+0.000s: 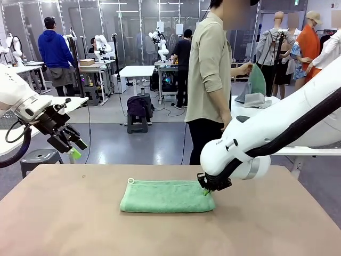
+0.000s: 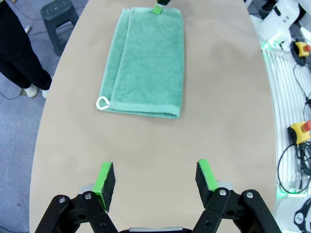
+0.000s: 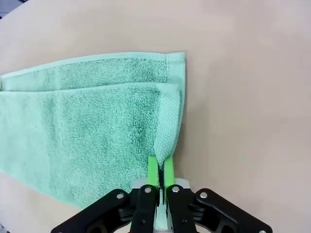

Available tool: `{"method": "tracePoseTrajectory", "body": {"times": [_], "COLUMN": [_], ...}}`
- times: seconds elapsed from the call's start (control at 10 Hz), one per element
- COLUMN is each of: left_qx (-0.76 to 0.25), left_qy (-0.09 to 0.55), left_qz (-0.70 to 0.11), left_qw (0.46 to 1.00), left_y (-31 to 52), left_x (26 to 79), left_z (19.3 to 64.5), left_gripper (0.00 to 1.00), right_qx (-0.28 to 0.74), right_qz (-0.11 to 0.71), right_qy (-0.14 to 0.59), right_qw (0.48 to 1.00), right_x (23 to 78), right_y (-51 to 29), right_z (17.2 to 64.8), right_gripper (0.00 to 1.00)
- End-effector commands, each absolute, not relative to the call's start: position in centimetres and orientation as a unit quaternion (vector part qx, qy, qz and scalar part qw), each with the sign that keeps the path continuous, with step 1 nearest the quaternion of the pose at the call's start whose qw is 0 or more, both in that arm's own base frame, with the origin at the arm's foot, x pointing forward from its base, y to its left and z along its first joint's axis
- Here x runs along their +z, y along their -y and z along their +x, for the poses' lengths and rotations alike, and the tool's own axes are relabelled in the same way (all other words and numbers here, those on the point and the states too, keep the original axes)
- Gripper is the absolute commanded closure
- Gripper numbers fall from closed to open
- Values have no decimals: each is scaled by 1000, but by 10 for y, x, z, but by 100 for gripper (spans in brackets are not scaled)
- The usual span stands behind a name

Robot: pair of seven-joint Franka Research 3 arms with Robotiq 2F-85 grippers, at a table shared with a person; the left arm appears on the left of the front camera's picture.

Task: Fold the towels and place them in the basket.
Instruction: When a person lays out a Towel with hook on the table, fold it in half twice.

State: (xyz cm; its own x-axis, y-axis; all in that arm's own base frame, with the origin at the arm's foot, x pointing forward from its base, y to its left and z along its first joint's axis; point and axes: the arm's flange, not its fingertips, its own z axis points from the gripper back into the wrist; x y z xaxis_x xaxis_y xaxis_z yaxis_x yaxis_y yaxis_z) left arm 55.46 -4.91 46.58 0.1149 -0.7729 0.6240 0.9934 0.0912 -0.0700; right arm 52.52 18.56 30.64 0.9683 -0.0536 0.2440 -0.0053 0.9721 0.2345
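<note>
Pinching the right end of the green towel, the right tool has its pads shut on the middle of the short edge, with only a sliver of hem between them. The towel lies flat in the middle of the table, doubled lengthwise into a long rectangle. Its two layers are slightly offset along one long side, and a small white loop sits at the corner of the left end. The left tool hangs above the table's left side, well apart from the cloth, with jaws spread wide and nothing in them.

The cloth looks like light, limp terry — no stiffness of its own. Lifted by one corner it would likely sag and trail, and the free layer could peel away. The looped pile should give the pads good friction, so slipping seems unlikely, and the layers ought to cling to each other a little.

The flat-woven hem band along each short end is denser and firmer than the pile — probably the best place to hold. Taking both corners of one short end would keep the edge straight for the next fold. The table is smooth, matte and tan, so a dragged towel should slide rather than bunch.
</note>
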Motion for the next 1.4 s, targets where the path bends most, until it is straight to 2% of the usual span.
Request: {"method": "tracePoseTrajectory", "body": {"times": [0.0,0.4,0.9,1.3], "left_qx": [-621,-621,-621,-621], "left_qy": [222,222,222,222], "left_qz": [-247,-247,-247,-247], "left_qw": [710,710,710,710], "left_y": [50,50,50,50], "left_x": [466,466,466,466], "left_z": [555,555,555,555], "left_gripper": [16,16,16,16], "right_qx": [4,16,37,43], "right_qz": [98,64,23,27], "right_qy": [120,109,112,132], "right_qw": [988,992,993,990], "right_x": [328,341,333,331], "right_y": [-176,-212,-307,-384], "right_z": [528,517,505,492], "right_gripper": [100,100,100,100]}}
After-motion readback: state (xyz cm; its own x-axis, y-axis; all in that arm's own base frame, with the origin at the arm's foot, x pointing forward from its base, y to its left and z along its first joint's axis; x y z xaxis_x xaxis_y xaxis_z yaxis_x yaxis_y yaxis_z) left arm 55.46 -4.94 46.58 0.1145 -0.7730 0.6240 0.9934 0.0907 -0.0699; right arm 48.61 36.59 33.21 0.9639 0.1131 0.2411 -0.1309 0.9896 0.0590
